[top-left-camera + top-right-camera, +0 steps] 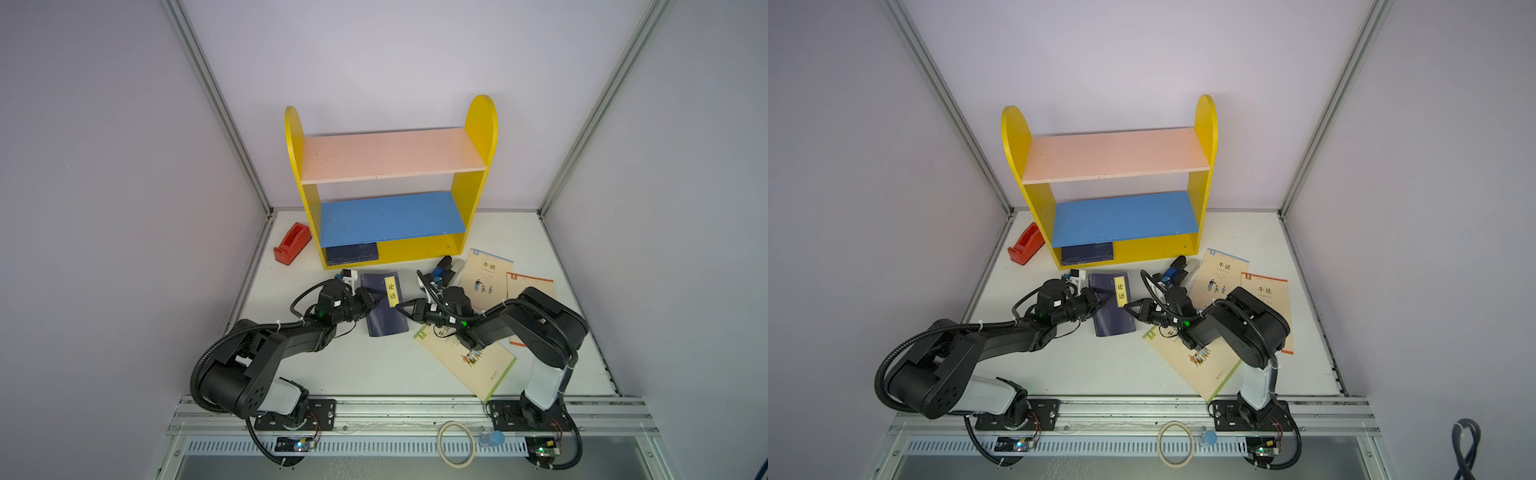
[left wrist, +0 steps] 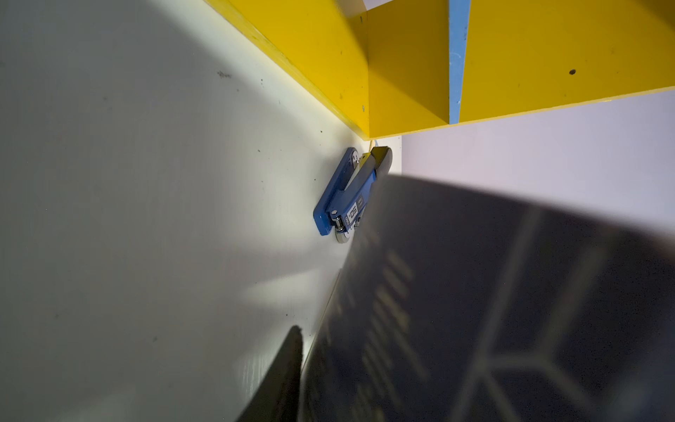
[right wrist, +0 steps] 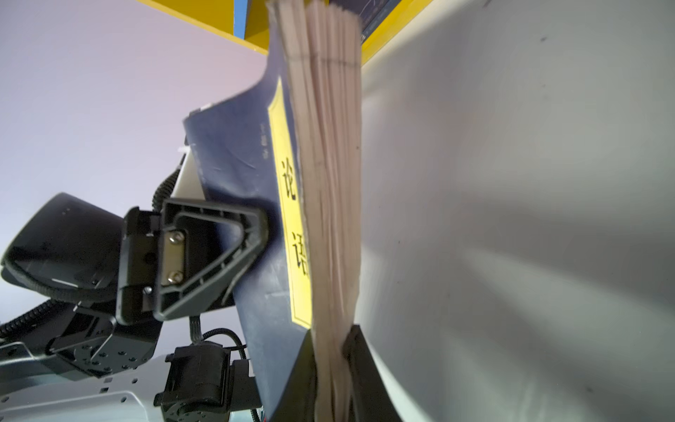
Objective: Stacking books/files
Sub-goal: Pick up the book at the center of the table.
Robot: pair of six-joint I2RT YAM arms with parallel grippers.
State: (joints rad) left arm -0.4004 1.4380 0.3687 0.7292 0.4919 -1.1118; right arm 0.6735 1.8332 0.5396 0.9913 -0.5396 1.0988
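- Lower centre-right in both top views, a green-edged cream book point(image 1: 478, 365) lies flat on the tabletop point(image 1: 374, 365), partly under the right arm.
- At centre, the held navy book point(image 1: 386, 320) is being gripped from both sides: left jaws closing on its left edge, right jaws closed on its page edge.
- Beyond it sits a stapler point(image 1: 440, 270), with a blue-topped cream book point(image 1: 488, 274) and an orange-topped cream book point(image 1: 530, 284) at centre right.
- Farthest, a second navy book point(image 1: 351, 253) lies in the bottom left of the yellow shelf point(image 1: 419, 249).

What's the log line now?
left tool: closing on navy book | right tool: shut on its page edge | second navy book: in bookshelf bottom compartment
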